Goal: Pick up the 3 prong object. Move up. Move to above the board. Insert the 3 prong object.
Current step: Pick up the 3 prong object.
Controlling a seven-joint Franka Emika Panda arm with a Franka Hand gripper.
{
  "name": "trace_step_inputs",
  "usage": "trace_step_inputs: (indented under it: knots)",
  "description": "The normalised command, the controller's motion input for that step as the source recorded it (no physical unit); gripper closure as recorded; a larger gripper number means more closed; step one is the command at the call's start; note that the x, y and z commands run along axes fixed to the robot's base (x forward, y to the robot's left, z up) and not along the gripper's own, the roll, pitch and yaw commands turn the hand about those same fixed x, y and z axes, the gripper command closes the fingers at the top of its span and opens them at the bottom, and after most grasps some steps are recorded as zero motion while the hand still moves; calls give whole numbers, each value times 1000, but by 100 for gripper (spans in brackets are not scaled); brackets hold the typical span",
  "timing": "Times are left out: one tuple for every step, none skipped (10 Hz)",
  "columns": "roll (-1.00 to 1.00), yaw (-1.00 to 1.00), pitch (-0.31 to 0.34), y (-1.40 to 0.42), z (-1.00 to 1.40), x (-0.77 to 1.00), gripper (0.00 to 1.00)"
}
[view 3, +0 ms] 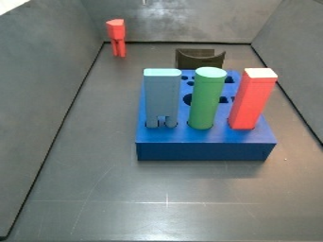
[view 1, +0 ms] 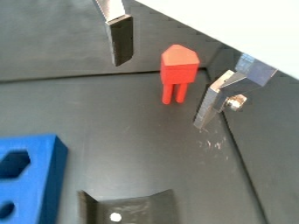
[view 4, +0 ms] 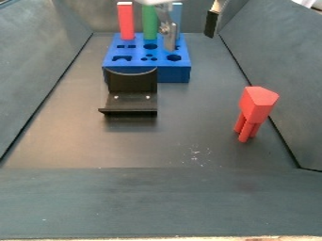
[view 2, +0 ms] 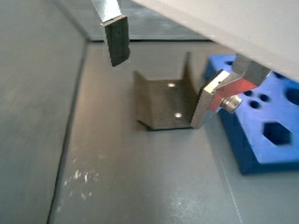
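Board (view 3: 202, 144): thick blue square, holes on top, mid-floor. 3 prong object (view 1: 177, 73): small red peg, blocky top, prongs down, upright near wall. Gripper (view 1: 166, 68): fingers apart, empty, raised well away from peg.

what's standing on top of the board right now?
Three tall blocks stand on the board: light blue, green cylinder, red. Their sockets are hidden. The 3 prong object stands on the floor. Open gripper hangs well away from it.

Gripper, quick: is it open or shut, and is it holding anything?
Gripper: open, holding nothing; the red peg stands free on the floor well away from its fingers.
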Motion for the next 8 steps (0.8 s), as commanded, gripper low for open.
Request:
trace_step_inputs:
  knots:
    - [-11, 963, -80, 180, -149, -11, 0]
    - [-14, 963, -73, 177, -146, -20, 0]
    - [-19, 966, -51, 186, -123, -46, 0]
    - [-37, 951, -63, 163, -171, -31, 0]
    - [-34, 960, -53, 163, -151, -54, 0]
    - [-31, 963, -50, 163, -149, -60, 0]
    - [-31, 969, -46, 163, -154, -63, 0]
    - [-14, 1000, -23, 137, -197, -83, 0]
